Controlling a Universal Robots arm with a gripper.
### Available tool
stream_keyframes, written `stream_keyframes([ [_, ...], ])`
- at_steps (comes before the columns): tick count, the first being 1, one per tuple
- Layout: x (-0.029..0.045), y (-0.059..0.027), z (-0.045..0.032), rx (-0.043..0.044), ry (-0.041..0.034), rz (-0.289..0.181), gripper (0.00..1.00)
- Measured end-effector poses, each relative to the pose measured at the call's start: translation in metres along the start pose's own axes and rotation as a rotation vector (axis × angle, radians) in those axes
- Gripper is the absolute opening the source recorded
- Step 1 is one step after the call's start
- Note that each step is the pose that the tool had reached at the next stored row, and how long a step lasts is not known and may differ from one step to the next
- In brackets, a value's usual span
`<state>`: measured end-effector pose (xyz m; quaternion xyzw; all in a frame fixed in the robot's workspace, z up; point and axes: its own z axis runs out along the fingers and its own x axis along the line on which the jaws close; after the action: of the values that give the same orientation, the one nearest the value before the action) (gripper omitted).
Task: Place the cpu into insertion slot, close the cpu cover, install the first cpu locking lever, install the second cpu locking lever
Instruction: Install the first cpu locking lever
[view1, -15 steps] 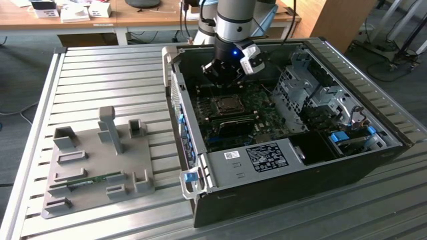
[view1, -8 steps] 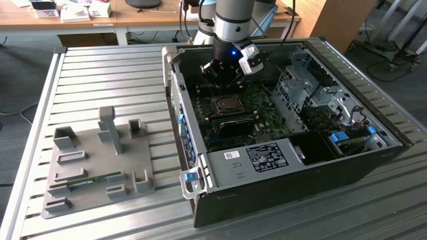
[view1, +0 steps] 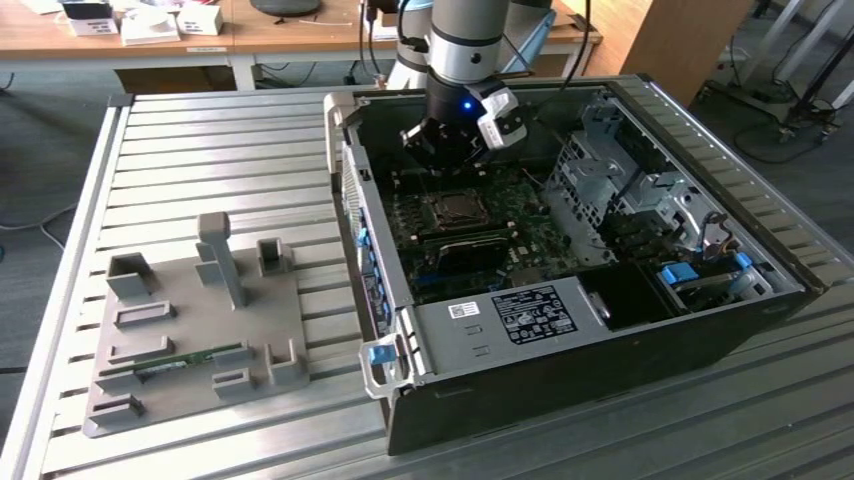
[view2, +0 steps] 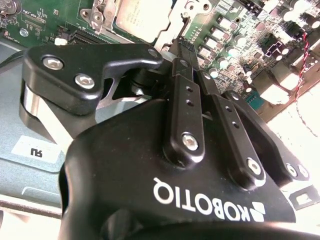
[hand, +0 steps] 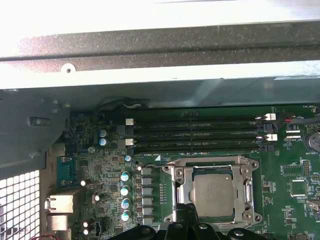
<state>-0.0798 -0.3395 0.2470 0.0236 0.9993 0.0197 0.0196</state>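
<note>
a ribbed metal table (view1: 200, 150) takes up most of the room in front of me. on it, toward the exterior view's right, lies an open computer case (view1: 561, 380) on its side, its inside facing up. the robot arm (view1: 467, 40) comes down from the far side into the far part of the case. on the exterior view's left, well apart from the case, sits a grey fixture plate (view1: 267, 305) with upright posts, and a green memory stick (view1: 174, 365) lies in one of its near holders.

inside the case the green motherboard (hand: 295, 210) covers the floor. in the first wrist view a bank of long dark memory slots (hand: 195, 135) runs beside the socket, between it and the case wall, and a row of small capacitors (hand: 125, 190) stands just beside the socket.

the gripper (view1: 447, 175) hangs right over the socket; in both wrist views its black fingers look pressed together at the tips (view2: 181, 47), and i can make out nothing pinched between them.

the cpu cover (hand: 210, 165) lies flat on the socket, its silvery frame ringing the opening. the cpu (hand: 215, 192) sits in the socket, its pale metal face showing through that opening, just beside the gripper's tips. how the locking levers stand i cannot tell.
</note>
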Motion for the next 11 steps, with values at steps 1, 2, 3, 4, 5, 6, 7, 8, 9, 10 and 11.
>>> stream_keyframes([
  [1,0.0,0.0,0.0,0.0,-0.0001,0.0,0.11],
  [2,0.0,0.0,0.0,0.0,0.0,0.0,0.11],
  [3,0.0001,0.0,0.0,-0.0001,-0.0001,0.0,0.11],
  [4,0.0006,0.0,-0.0001,0.0001,0.0001,0.0,0.11],
  [5,0.0016,-0.0001,-0.0001,0.0002,0.0001,0.0,0.11],
  [6,0.0027,-0.0002,-0.0001,0.0002,0.0001,0.0,0.11],
  [7,0.0039,-0.0002,-0.0001,0.0,0.0,0.0,0.11],
  [8,0.0053,-0.0003,-0.0001,0.0,0.0,0.0,0.11],
  [9,0.0069,-0.0004,-0.0001,0.0,0.0,0.0,0.11],
  [10,0.0085,-0.0004,-0.0001,0.0,0.0,0.0,0.11],
  [11,0.01,-0.0005,-0.0001,0.0,0.0,0.0,0.11],
])
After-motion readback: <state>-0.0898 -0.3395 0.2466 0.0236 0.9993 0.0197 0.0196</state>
